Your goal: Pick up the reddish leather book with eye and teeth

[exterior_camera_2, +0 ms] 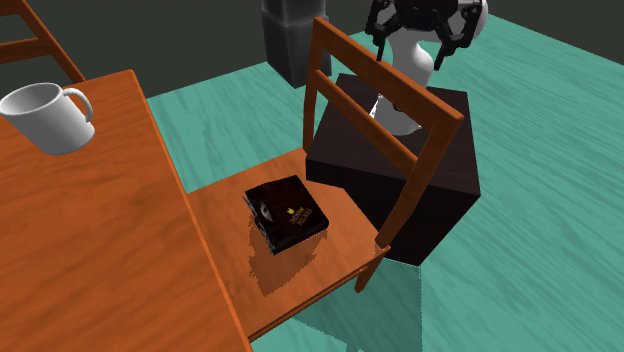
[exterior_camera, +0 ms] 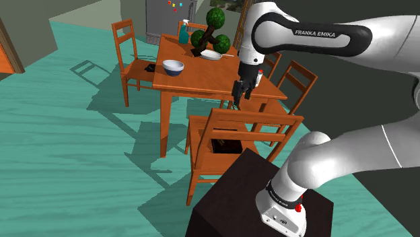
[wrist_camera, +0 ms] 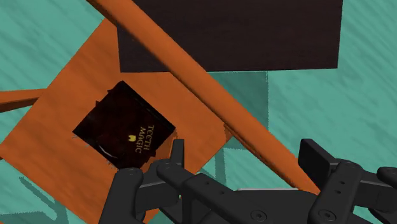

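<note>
A dark maroon, nearly black book [exterior_camera_2: 287,213] with gold lettering lies flat on the seat of a wooden chair [exterior_camera_2: 330,265]. The wrist view shows its cover [wrist_camera: 124,130] reading "TEETH MAGIC". In the shoulder view the book [exterior_camera: 225,145] is partly hidden behind the chair's back rails. My gripper [exterior_camera: 236,102] hangs well above the chair, over its backrest, open and holding nothing. Its two black fingers [wrist_camera: 177,153] stand wide apart, and the gripper [wrist_camera: 245,156] sits over the backrest's top rail, with the book off beyond one finger. The gripper [exterior_camera_2: 408,40] also appears high above the stand.
The chair's backrest [exterior_camera_2: 385,110] stands between the stand [exterior_camera_2: 440,170] and the book. The wooden table [exterior_camera_2: 90,230] next to the chair carries a white mug [exterior_camera_2: 45,115]; farther along it hold a bowl [exterior_camera: 173,66], a plant [exterior_camera: 214,34] and a bottle [exterior_camera: 183,32]. Other chairs surround the table.
</note>
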`<action>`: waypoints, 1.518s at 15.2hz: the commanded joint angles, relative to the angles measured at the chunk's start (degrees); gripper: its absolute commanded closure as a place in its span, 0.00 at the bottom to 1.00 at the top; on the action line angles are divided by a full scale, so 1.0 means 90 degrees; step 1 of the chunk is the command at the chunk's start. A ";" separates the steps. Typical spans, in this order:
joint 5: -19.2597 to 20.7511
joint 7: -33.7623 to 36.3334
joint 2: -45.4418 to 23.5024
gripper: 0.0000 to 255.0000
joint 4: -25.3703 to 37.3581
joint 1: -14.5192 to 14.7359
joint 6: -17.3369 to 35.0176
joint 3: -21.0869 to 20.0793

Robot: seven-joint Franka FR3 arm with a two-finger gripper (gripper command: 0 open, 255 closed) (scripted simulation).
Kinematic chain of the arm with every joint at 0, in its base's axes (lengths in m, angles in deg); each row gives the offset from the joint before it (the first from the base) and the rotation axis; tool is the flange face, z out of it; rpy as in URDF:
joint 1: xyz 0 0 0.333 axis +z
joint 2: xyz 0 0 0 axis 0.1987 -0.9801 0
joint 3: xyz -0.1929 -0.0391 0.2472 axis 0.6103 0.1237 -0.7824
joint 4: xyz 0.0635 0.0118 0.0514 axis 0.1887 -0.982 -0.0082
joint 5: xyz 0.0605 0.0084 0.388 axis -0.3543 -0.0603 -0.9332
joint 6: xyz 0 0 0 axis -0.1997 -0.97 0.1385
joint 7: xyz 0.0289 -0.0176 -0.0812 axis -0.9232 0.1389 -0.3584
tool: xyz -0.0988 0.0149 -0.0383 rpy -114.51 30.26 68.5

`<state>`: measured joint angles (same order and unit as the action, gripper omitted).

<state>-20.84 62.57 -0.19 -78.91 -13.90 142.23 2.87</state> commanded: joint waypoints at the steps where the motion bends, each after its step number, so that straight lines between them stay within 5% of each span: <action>1: 0.0038 0.0110 -0.0299 0.00 -0.0140 -0.0146 0.0499 0.0139; 14: -0.0085 0.0669 -0.2482 0.00 -0.0360 -0.0907 0.3210 0.1028; 23: -0.0920 0.0576 -0.4364 0.00 0.0083 -0.1281 0.4768 0.1623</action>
<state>-27.89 67.96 -37.59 -78.47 -25.06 183.45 17.00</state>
